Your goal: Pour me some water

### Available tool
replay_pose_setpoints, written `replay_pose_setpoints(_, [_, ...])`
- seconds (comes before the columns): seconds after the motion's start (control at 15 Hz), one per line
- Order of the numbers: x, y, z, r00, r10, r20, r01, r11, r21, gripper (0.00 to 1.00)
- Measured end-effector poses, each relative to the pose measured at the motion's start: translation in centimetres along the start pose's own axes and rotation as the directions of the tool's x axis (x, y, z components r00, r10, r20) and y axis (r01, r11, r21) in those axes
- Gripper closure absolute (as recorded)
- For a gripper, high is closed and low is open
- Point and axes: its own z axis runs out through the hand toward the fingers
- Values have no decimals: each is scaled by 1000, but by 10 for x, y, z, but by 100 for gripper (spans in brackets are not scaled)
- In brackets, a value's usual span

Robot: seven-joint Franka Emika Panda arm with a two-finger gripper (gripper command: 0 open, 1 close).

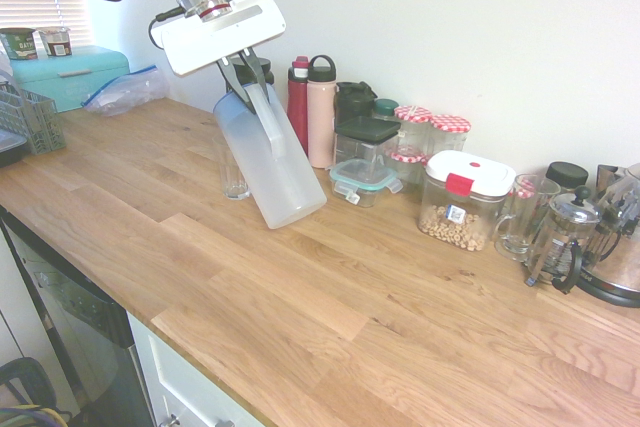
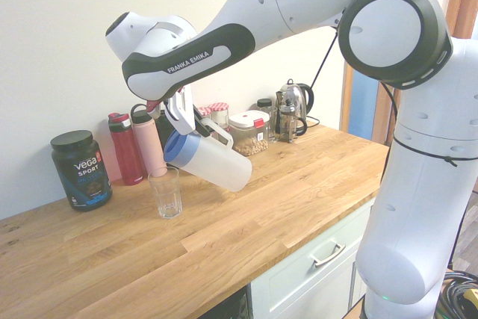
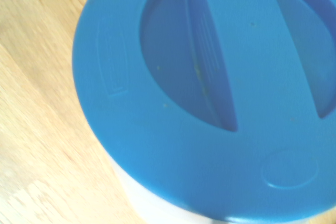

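End effector (image 1: 243,59) closed on the handle of the translucent jug (image 1: 268,162), which is held tilted over the tabletop (image 1: 330,292). Its long axis slants, with the blue lid (image 2: 181,149) uppermost, directed toward the clear glass (image 2: 166,193), and the base lower, pointing away from that glass.

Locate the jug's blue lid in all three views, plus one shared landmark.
First exterior: upper left of centre, just under the gripper, mostly hidden.
Second exterior: left of centre, blue lid tilted toward the glass.
Wrist: fills most of the picture, right of the bare wood.
Landmark: wooden countertop, in all three.
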Motion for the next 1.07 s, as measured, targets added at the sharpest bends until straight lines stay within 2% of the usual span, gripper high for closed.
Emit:
replay_pose_setpoints(0.6, [2,-1,-5,1000,-3,-10,3,1000,-6,100])
replay_pose_setpoints(0.73, [5,15,-13,999,45,-17,-44,998,53,100])
replay_pose_setpoints(0.87, [5,46,-16,992,127,-22,-122,982,143,100])
replay_pose_setpoints(1.07, [-5,109,-5,963,270,0,-258,923,284,100])
